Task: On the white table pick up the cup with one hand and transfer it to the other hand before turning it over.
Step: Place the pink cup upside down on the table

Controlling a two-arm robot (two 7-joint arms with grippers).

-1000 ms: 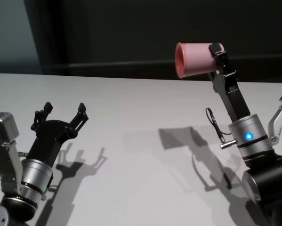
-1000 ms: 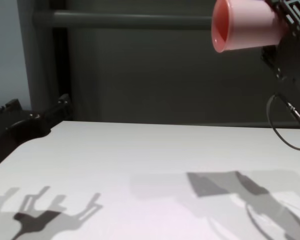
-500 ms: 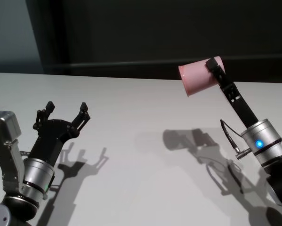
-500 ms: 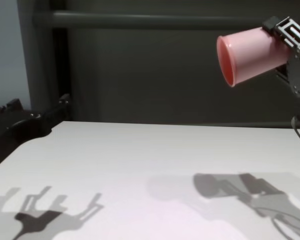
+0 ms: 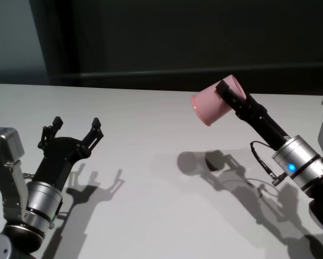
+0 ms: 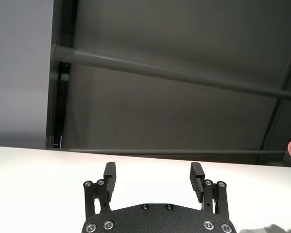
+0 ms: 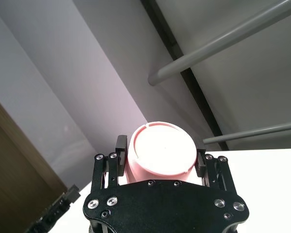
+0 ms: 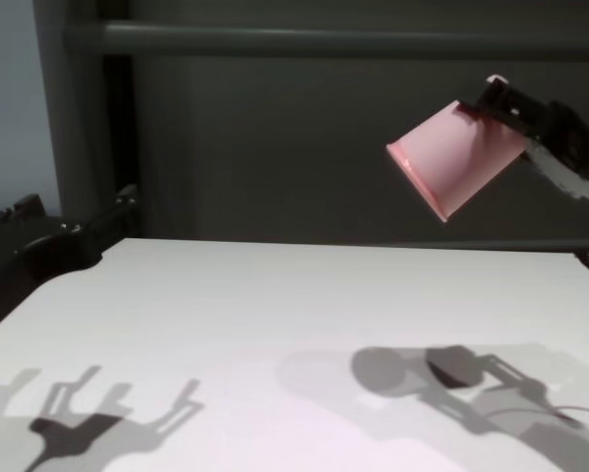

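My right gripper (image 5: 229, 90) is shut on the pink cup (image 5: 212, 103) and holds it in the air above the right half of the white table (image 5: 150, 129). The cup is tilted, its rim facing down and to the left. The chest view shows the cup (image 8: 457, 157) high on the right with the gripper at its base. In the right wrist view the cup's flat base (image 7: 161, 148) sits between the fingers (image 7: 120, 151). My left gripper (image 5: 74, 130) is open and empty, held up low over the table's left side; the left wrist view shows its spread fingers (image 6: 110, 175).
A dark wall with a horizontal grey bar (image 8: 323, 39) stands behind the table. The arms' shadows (image 5: 215, 162) fall on the tabletop. A thin cable (image 5: 261, 156) loops off the right wrist.
My right arm has swung down and to the left with the cup, tipping its rim further downward. The left arm has stayed still and open.
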